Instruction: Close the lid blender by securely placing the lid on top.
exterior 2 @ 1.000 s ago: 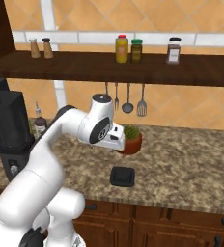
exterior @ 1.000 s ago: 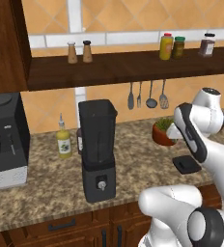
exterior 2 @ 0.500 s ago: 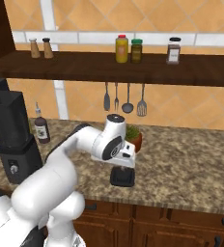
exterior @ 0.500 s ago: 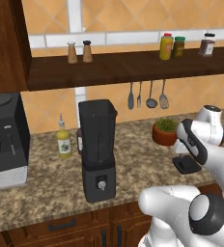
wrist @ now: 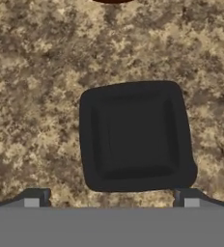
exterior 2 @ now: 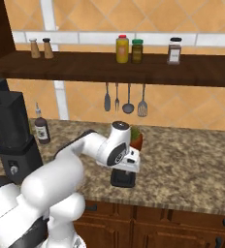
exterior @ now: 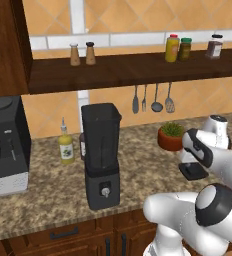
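Arm bent fwd, wrist pitched straight down, tool (wrist: 111,198) low, close over the surface (wrist: 36,72). Fingers (wrist: 36,198) spread wide apart, nothing btwn them, tips just showing in hand view.

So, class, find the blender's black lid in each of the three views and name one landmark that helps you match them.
Left base view: the lid lies flat on the counter at the right, partly behind the white arm.
Right base view: the lid lies on the counter at centre, beneath the hand.
Hand view: the lid sits mid-frame on the granite, between and above the fingers.
Shared landmark: the potted plant, just behind the lid.
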